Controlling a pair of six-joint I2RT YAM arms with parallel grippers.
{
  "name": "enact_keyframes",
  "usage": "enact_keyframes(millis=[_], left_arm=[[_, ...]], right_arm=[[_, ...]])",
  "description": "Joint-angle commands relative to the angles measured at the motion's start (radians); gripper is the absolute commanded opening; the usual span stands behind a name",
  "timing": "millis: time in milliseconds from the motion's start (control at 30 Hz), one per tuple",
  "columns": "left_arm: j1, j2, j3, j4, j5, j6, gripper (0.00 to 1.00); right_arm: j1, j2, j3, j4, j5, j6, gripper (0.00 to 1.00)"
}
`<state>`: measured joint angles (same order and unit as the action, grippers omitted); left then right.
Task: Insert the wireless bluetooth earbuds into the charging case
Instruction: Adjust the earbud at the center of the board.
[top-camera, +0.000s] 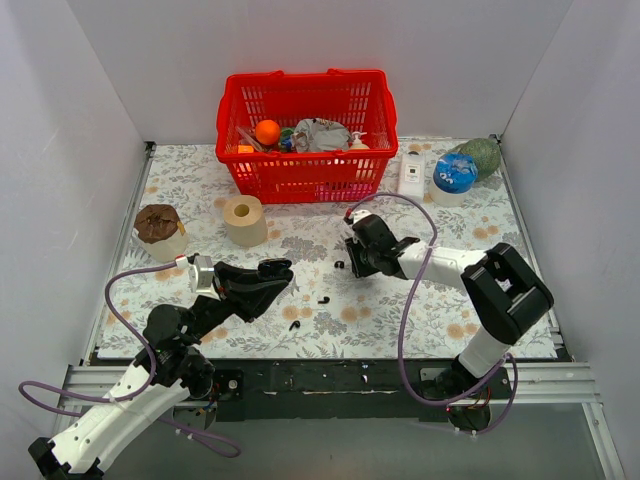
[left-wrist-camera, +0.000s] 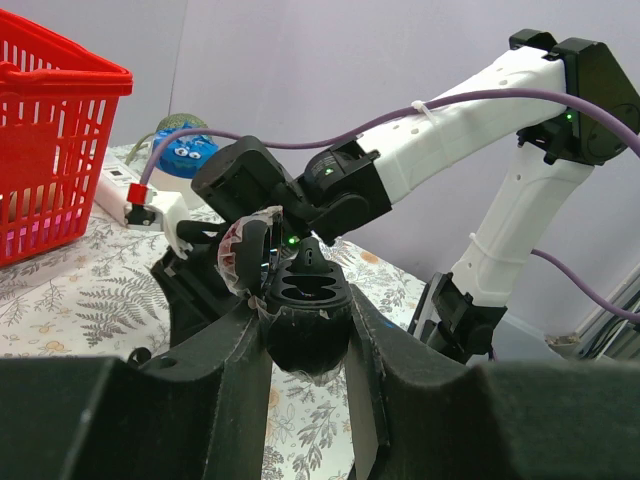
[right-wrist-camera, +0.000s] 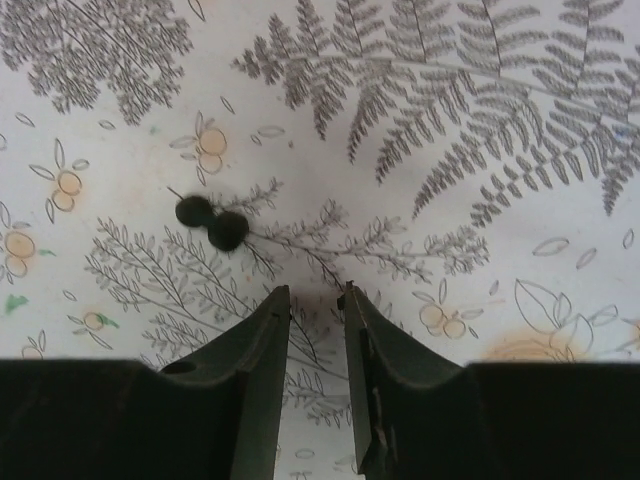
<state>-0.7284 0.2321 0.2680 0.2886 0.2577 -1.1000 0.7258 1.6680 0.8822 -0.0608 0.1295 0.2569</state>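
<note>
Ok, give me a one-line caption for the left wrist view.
Left gripper clamped on the charging case, its lid open, with the right arm just beyond.

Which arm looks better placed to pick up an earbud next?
The right: the right gripper hangs just beside an earbud, fingers apart and empty; the left gripper is clamped on the open charging case.

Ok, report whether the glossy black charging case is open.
Open: the glossy black oval charging case has its lid flipped back, two wells exposed.

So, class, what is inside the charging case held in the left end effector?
The charging case shows two empty wells; fingers of the left end effector cover its sides.
</note>
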Motion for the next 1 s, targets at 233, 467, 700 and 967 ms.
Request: enact_keyframes(millis=[233, 467, 700, 967], left_arm=[[0.0, -0.002, 0.007, -0.003, -0.006, 0.0, 0.0], [0.0, 0.001, 0.008, -0.003, -0.003, 0.003, 0.0], [0.0, 0.009, 0.016, -0.005, -0.003, 0.017, 0.0], [0.0, 0.021, 0.033, -0.006, 0.003, 0.023, 0.0]], right_arm=[[0.032, -0.16, 0.007, -0.031, -0.039, -0.004, 0.4], [0.037, -0.071, 0.11, -0.094, 0.012, -0.071, 0.41], [0.003, 0.027, 0.155, -0.086, 0.074, -0.035, 0.4], [-0.032, 0.062, 0.153, -0.047, 0.062, -0.008, 0.25]])
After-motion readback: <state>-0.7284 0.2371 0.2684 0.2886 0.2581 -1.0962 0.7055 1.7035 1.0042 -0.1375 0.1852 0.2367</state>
